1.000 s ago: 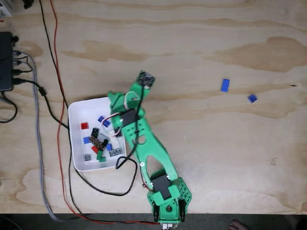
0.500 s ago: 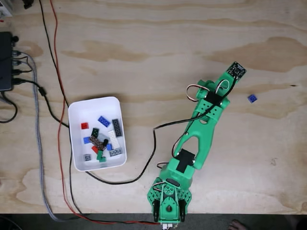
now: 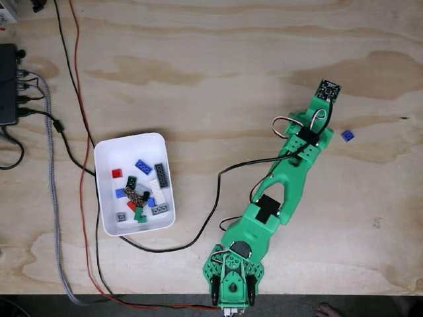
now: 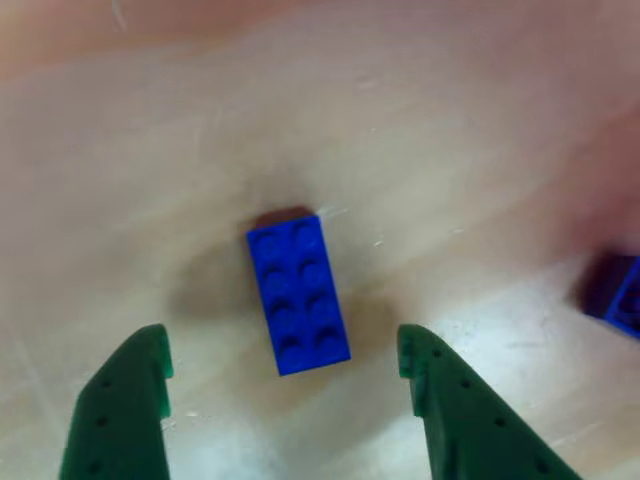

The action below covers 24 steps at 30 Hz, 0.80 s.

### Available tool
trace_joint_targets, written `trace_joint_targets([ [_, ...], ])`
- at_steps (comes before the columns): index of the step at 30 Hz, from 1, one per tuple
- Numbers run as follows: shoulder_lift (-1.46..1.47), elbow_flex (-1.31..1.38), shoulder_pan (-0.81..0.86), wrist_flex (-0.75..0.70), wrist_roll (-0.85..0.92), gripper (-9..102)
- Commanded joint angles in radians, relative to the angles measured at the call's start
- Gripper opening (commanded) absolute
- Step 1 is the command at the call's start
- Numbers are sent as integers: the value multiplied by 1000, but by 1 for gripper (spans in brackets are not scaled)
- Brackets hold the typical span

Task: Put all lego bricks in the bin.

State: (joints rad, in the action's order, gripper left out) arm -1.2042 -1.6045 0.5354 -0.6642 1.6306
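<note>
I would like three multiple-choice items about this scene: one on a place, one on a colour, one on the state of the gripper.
1. Where does the bin stand in the fixed view?
A. left of the arm's base
B. at the right edge of the table
C. on top of the black box

2. What colour is the brick lying between the gripper fingertips in the other view?
A. red
B. blue
C. white

3. How is the gripper now?
A. shut on a brick
B. open, with the brick between the fingertips
C. open over the bin

Answers:
1. A, the white tray sits left of the green base.
2. B, the eight-stud brick is blue.
3. B, both green fingertips stand clear of the brick's sides.
</note>
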Motion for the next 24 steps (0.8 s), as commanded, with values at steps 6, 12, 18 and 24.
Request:
trace_joint_targets([
  [6, 20, 25, 38, 153, -3, 0],
  [12, -215, 37, -67, -117, -331, 0],
  [18, -626, 64, -525, -603, -893, 0],
  [24, -687, 103, -1207, -805, -1203, 0],
])
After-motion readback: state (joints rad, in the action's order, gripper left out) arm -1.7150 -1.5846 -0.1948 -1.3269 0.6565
